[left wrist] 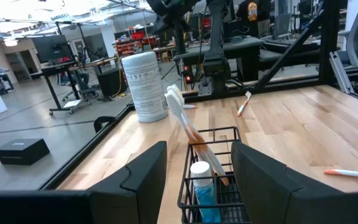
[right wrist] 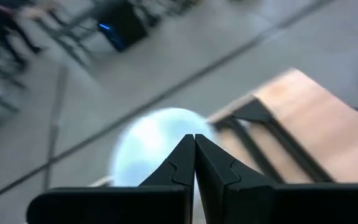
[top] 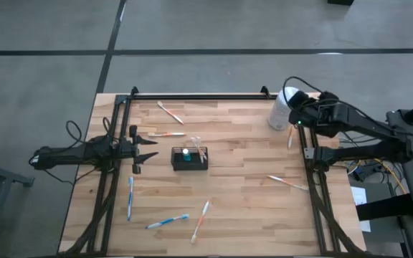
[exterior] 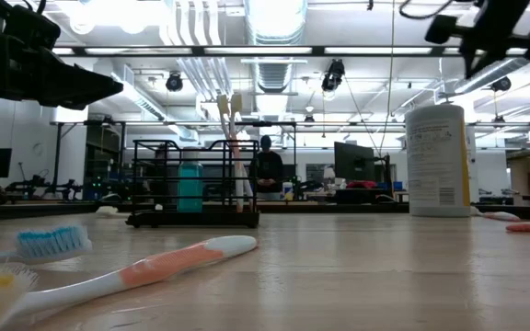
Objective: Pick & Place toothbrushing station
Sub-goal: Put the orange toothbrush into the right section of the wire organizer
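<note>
The toothbrushing station [top: 190, 159] is a small black wire basket standing on its base at the table's middle. Two toothbrushes [left wrist: 191, 127] lean upright in it, beside a blue bottle with a white cap [left wrist: 201, 180]. My left gripper [top: 151, 147] waits level and open just left of the basket, its fingers [left wrist: 143, 177] short of the basket and to either side of it. My right gripper [top: 296, 100] is shut with nothing in it. It hangs raised over the white canister [top: 281, 112] at the far right and stands clear above it in the low view [exterior: 478, 51].
Loose toothbrushes lie about the table: two at the far left [top: 171, 112] [top: 167, 134], several near the front edge [top: 130, 197] [top: 167, 222] [top: 201, 218], and two on the right [top: 289, 183] [top: 290, 137]. Black frame rails [top: 310, 154] run along both sides.
</note>
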Robot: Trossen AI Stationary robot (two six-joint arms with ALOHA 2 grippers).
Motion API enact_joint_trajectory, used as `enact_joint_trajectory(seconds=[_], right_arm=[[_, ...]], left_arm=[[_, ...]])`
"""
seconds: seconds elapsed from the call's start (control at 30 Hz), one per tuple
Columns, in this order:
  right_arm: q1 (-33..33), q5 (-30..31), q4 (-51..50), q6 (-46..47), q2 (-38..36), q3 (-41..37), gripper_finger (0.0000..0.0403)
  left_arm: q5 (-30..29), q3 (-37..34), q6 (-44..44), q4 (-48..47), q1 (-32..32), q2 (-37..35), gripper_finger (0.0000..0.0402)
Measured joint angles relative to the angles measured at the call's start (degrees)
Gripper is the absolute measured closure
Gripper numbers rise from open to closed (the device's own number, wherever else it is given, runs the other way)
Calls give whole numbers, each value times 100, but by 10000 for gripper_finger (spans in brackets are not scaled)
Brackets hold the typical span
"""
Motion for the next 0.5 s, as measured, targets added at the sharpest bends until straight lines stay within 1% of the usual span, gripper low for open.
enact_joint_trajectory(seconds=[0.1,0.17,0.23,0.37,0.5], right_arm=[[-287,-612,-697,404,10,180,394],[-447,-885,-844,471,4,246,394],[-515,-903,-751,442,5,283,394],[-561,-648,-428,295,63,230,394],[-757,-629,-385,317,130,85,394]], left_arm=[[0,2,0,0,1,0,216],[2,2,0,-1,1,0,215],[0,2,-2,0,0,0,215],[2,2,0,0,2,0,216],[2,2,0,-2,0,0,215]])
